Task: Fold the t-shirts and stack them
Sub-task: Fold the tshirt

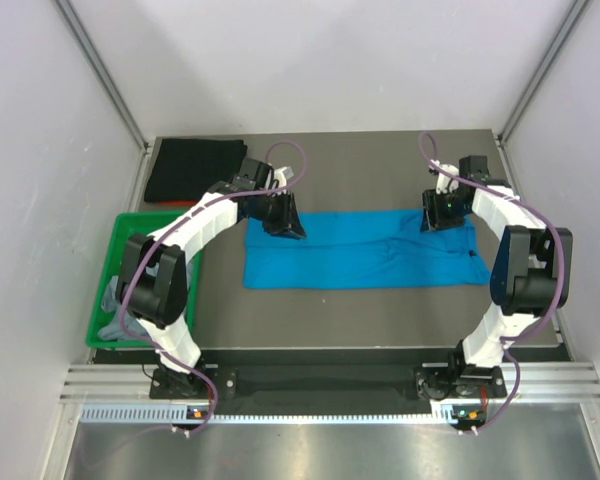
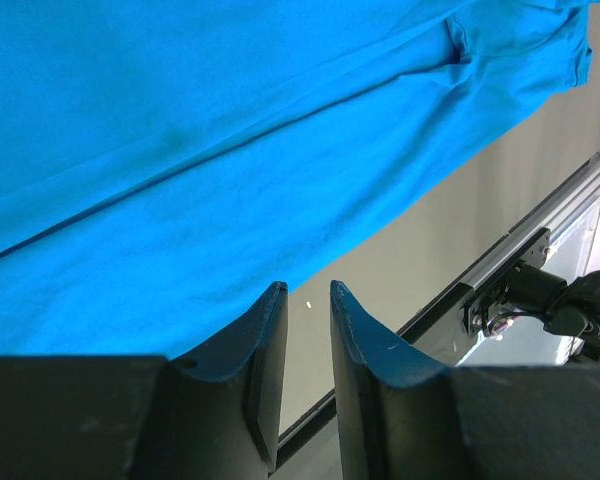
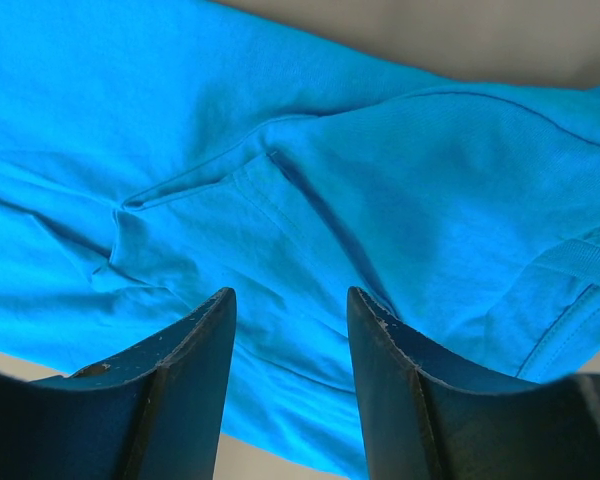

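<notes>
A bright blue t-shirt (image 1: 360, 250) (image 2: 180, 150) (image 3: 330, 150) lies as a long flat strip across the middle of the table. My left gripper (image 1: 285, 228) (image 2: 307, 288) hovers at its left far end, open by a narrow gap through which bare table shows. My right gripper (image 1: 430, 218) (image 3: 290, 295) hangs over the shirt's right end near a sleeve, open wider, with nothing between its fingers. A black t-shirt (image 1: 195, 170) lies folded at the back left corner. A grey t-shirt (image 1: 113, 300) lies crumpled in the green bin (image 1: 140, 216).
The green bin stands on the table's left side beside the left arm. An aluminium rail (image 1: 330, 385) (image 2: 540, 230) runs along the near edge. White walls close in on both sides and at the back.
</notes>
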`<state>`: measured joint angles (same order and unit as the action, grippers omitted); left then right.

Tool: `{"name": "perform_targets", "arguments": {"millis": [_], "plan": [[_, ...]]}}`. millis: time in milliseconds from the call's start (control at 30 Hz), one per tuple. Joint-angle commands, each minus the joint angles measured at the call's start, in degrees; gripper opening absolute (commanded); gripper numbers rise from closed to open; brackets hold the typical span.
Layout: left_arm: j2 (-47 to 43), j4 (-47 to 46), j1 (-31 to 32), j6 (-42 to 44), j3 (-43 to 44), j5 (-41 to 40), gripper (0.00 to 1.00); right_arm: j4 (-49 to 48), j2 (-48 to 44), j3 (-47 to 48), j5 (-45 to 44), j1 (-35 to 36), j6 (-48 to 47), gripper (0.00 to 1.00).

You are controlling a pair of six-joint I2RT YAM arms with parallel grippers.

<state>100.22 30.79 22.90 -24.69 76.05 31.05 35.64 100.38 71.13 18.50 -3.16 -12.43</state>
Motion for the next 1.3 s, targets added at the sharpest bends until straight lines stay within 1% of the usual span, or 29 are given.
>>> {"name": "perform_targets", "arguments": {"millis": [0,433,567,767,1267], "plan": [[-2.05,-2.40,-0.31,0.96,0.50,0.77,0.29,-0.48,-0.97,0.06,0.22,-0.36,-0.84,0.49],[-2.14,-2.57,-0.22,0.78,0.33,0.59,0.29,0.05,-0.01,0.06,-1.89,-0.36,-1.29,0.49],[-1.70,-2.31,-0.22,0.78,0.15,0.85,0.29,-0.22,2.79,0.67,-1.98,-0.36,-1.20,0.49],[-1.79,-2.66,-0.22,0.69,0.24,1.82,0.29,-0.22,4.39,1.37,-5.14,-0.45,-1.55,0.49],[-2.05,-2.66,-0.22,0.52,0.06,2.09,0.29,-0.92,1.58,2.26,-8.31,-0.80,-1.55,0.49]]}}
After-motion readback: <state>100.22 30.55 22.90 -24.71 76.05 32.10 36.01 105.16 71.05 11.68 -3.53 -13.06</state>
